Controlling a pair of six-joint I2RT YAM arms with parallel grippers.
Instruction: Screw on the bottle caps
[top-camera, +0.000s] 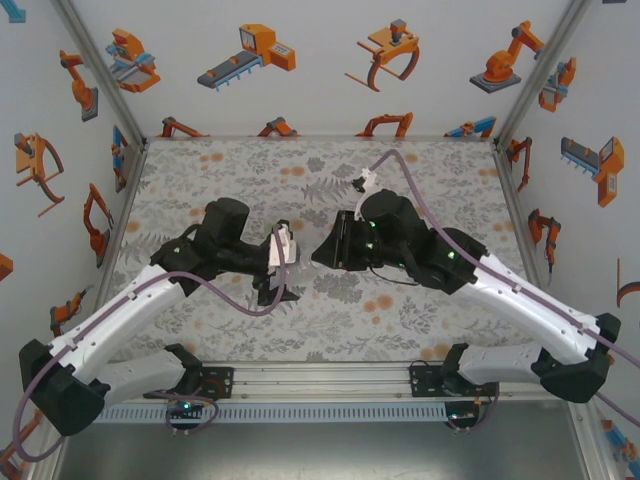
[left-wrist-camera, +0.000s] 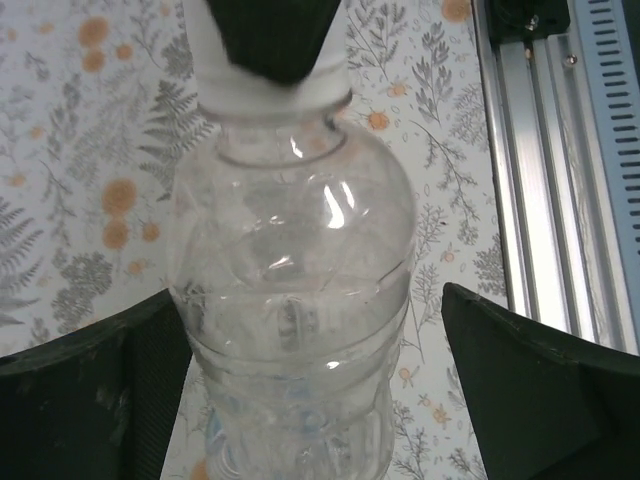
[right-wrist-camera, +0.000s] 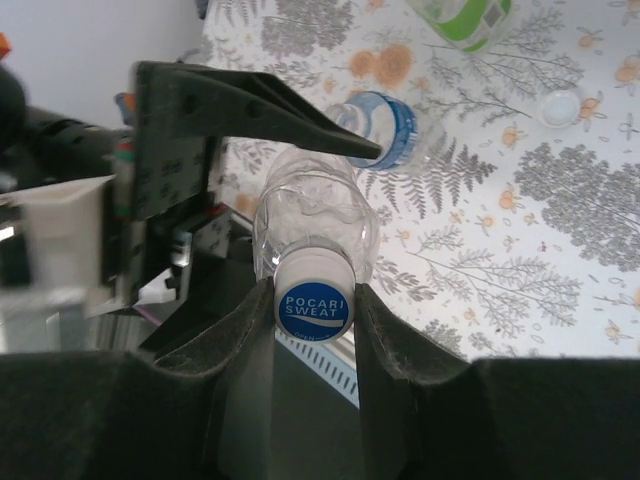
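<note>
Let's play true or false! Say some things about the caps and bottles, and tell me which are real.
1. The right gripper pinches a cap. True.
2. That cap says COLA. False: it says POCARI SWEAT.
3. A loose cap lies on the table. True.
4. The bottle under the pinched cap is green. False: it is clear.
</note>
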